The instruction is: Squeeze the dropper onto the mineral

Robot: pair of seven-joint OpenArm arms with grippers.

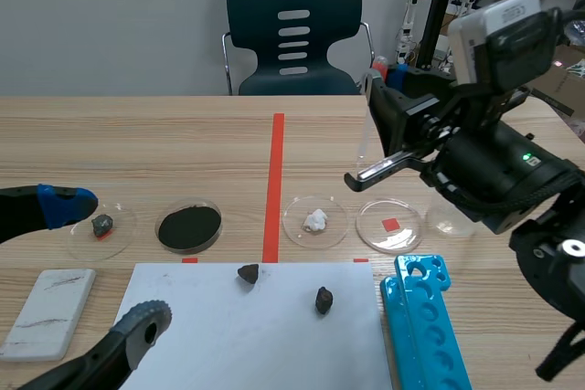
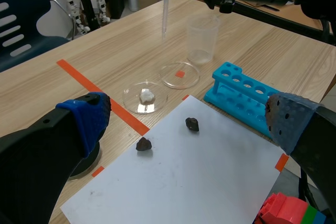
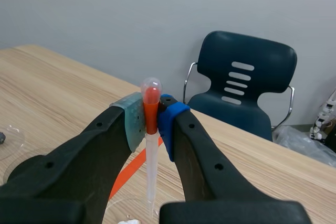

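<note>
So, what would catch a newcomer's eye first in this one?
The right hand, raised over the table, is shut on a dropper with orange-red in its bulb. On the table sits a white mineral in a clear dish, and nearer, two dark stones on white paper beside a bright blue rack.

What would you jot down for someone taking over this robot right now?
Left gripper: open, raised, holding nothing.
Right gripper: shut on the dropper, raised above the table, orange-red liquid inside.
Minerals: white lump in a petri dish; a dark stone and a second stone on the white paper; a grey stone in the leftmost dish.
Done: dropper picked up.
Left: bring its tip over the mineral and squeeze.
</note>
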